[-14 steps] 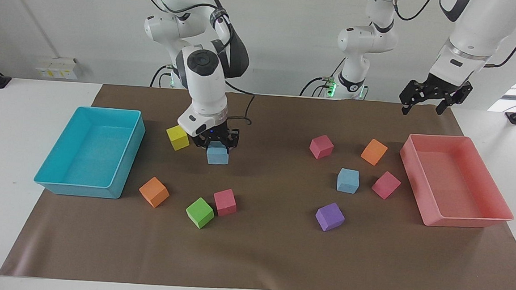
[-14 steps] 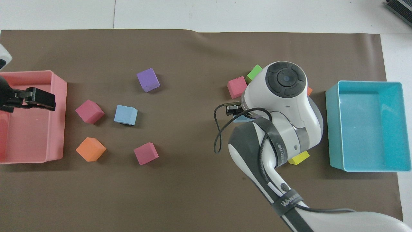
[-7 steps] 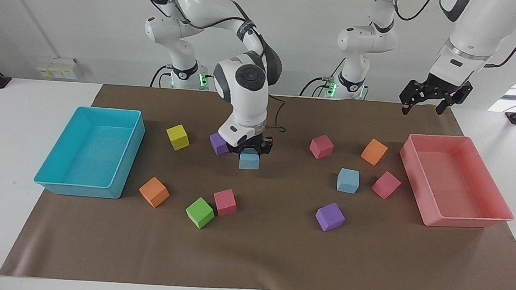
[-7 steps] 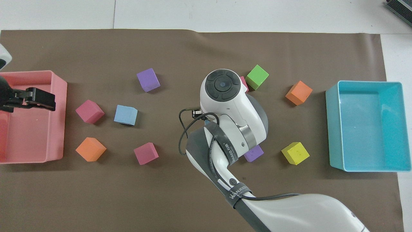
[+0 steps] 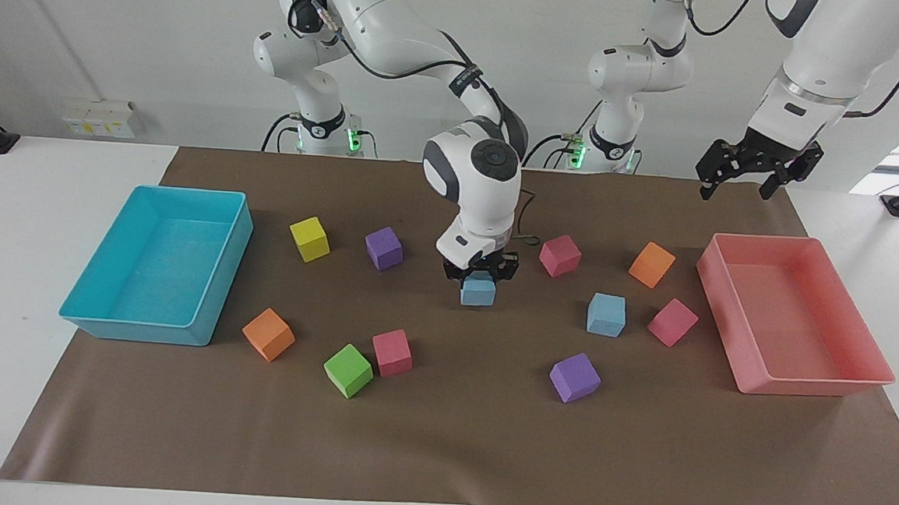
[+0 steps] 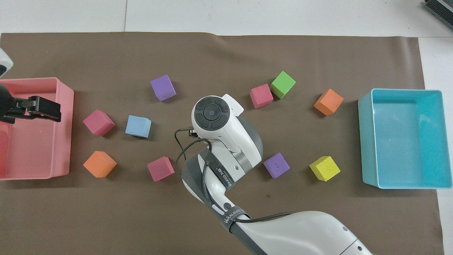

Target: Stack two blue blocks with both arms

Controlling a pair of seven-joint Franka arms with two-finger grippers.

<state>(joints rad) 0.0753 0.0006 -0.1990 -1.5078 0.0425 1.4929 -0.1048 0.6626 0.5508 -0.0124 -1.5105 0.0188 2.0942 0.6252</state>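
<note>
Right tool [image 5: 480, 274] clenched on blue block [image 5: 478, 292], above mid-desk [image 5: 438, 439]. Second block [image 5: 606, 314] resting nearer left arm's end. Looks foam-light, squashy; best pinched on flat sides. Left tool [image 5: 743, 173] parked, spread.

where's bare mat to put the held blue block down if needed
The right claw holds a blue block over mid-mat. Under it, bare mat runs between the purple cube and the other blue block. The mat strip farthest from the robots is bare too. Cubes crowd around the other blue block, near the pink tray.

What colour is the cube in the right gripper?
Light blue cube, in the right gripper; facing view.
</note>
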